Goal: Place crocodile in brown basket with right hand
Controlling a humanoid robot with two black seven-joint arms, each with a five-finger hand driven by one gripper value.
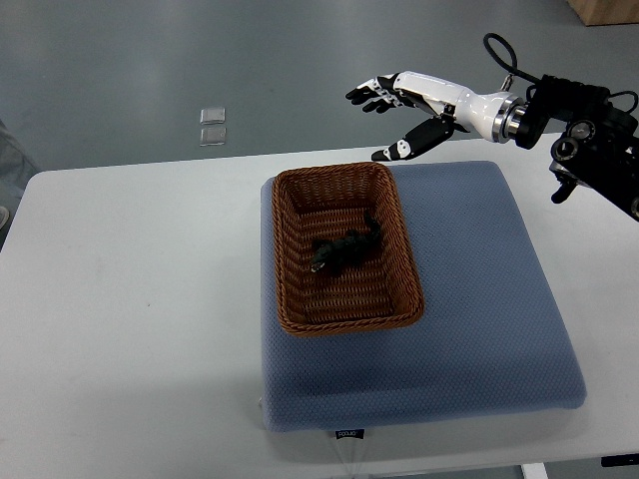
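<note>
A dark toy crocodile [344, 250] lies inside the brown wicker basket [298, 323], near its middle. The basket stands on a blue-grey cushion [469, 299]. My right hand [391, 122] hovers above and behind the basket's far right corner, well clear of the crocodile. Its fingers are spread and hold nothing. The right arm comes in from the upper right edge. The left arm does not show.
The cushion rests on a white table [130, 329]. Grey floor lies beyond the table's far edge, with two small clear squares [212, 126] on it. A wooden box corner [609, 10] shows at the top right.
</note>
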